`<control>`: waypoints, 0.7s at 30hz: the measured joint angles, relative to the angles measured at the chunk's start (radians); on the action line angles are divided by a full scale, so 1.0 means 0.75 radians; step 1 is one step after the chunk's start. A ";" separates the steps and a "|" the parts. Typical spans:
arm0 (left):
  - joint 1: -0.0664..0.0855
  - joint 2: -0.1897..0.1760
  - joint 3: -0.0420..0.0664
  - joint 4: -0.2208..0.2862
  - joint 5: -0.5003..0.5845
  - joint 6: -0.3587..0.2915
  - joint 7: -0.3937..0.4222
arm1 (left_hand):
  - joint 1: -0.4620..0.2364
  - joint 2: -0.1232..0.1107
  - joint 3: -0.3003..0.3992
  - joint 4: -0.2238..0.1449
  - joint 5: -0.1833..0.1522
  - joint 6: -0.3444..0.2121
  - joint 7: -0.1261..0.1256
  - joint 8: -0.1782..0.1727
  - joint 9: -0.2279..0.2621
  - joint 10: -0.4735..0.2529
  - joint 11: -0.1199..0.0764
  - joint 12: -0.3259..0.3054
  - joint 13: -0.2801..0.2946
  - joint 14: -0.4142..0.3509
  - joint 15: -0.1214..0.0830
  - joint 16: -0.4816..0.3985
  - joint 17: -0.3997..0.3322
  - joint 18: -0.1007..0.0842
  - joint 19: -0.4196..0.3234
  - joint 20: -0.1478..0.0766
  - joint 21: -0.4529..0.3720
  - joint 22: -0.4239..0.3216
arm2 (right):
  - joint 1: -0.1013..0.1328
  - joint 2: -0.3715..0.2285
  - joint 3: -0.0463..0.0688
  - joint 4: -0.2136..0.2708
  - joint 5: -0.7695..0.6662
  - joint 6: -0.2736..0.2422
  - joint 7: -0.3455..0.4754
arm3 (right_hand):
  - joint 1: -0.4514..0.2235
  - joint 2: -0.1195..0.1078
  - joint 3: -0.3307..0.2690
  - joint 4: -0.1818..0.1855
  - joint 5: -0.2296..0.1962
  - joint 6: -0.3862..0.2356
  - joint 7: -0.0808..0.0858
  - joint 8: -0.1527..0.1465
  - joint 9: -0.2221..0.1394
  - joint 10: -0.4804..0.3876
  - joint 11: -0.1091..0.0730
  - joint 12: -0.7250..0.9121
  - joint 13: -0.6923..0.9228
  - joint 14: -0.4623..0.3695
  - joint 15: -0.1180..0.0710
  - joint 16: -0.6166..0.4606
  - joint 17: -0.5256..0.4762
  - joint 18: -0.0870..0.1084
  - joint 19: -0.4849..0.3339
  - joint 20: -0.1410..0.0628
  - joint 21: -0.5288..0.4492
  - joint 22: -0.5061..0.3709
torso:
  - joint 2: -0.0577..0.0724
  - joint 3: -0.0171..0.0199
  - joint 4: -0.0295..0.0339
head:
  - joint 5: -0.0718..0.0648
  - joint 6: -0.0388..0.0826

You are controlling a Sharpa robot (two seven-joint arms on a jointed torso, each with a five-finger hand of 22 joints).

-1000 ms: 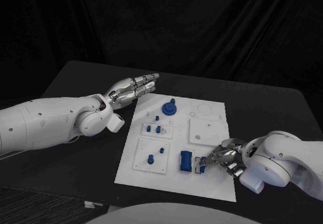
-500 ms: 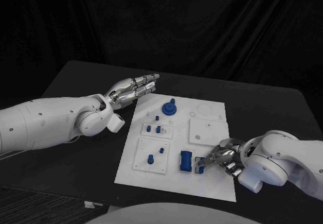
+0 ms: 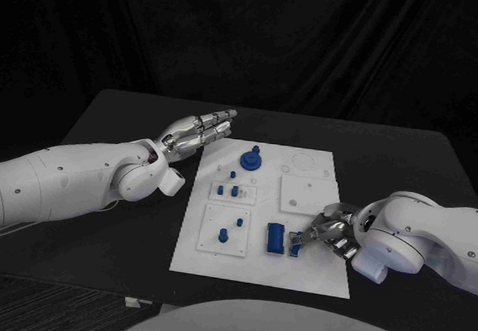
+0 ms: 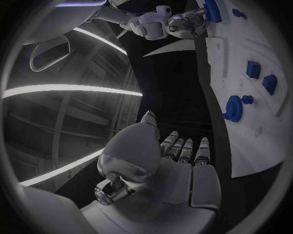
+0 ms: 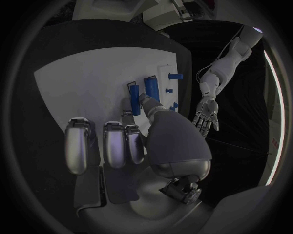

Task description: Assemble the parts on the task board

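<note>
Right hand nudged inward, pinching upright flat blue part

A: Any change over the last second?

B: Small. The right hand sits a little farther in over the white board than a second ago, and the right arm's forearm has shifted slightly toward the board's near right part.

A: And the thin blue piece?

B: It sits a touch nearer the blue block, at the fingertips.
</note>
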 measured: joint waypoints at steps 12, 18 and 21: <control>-0.001 0.002 0.000 -0.004 0.000 0.006 -0.006 | 0.000 0.000 0.000 0.000 0.006 0.000 0.000 0.000 0.000 0.005 0.005 0.000 0.000 0.000 0.000 0.000 0.000 0.000 0.000 0.000 0.000 0.000 | 0.000 0.007 0.001 -0.007 -0.027 0.030 0.000 | -0.054 -0.026 -0.101 0.065 -0.171 -0.026 0.007 0.000 0.002 0.000 0.000 0.000 0.000 0.000 0.000 0.000 -0.005 0.000 -0.005 0.005 -0.005 0.000 | 0.000 0.0003 -0.0004 | 0.002 0.000; -0.002 0.002 0.000 -0.006 0.000 0.009 -0.008 | 0.000 0.000 0.002 -0.002 0.012 0.000 0.000 0.000 0.000 0.005 0.005 0.000 0.000 0.000 0.000 0.000 -0.001 0.000 0.000 0.000 0.000 0.000 | 0.000 0.008 0.001 -0.009 -0.033 0.045 0.000 | -0.069 -0.030 -0.136 0.089 -0.226 -0.026 0.007 0.000 0.007 0.000 0.000 0.000 0.000 0.000 0.000 0.000 -0.005 0.000 -0.005 0.005 -0.005 0.000 | -0.001 0.0004 -0.0010 | 0.003 0.000; -0.003 0.002 0.000 -0.006 0.000 0.011 -0.010 | 0.005 0.005 0.004 -0.004 0.014 0.000 0.000 0.000 0.000 0.005 0.005 0.000 0.000 0.000 0.000 0.000 -0.001 0.000 0.000 0.000 0.000 0.000 | 0.000 0.008 0.001 -0.009 -0.035 0.053 0.000 | -0.069 -0.030 -0.136 0.089 -0.225 -0.026 0.007 0.000 0.007 0.000 0.000 0.000 0.000 0.000 0.000 0.000 -0.005 0.000 -0.005 0.005 -0.005 0.000 | -0.001 0.0004 -0.0012 | 0.003 0.000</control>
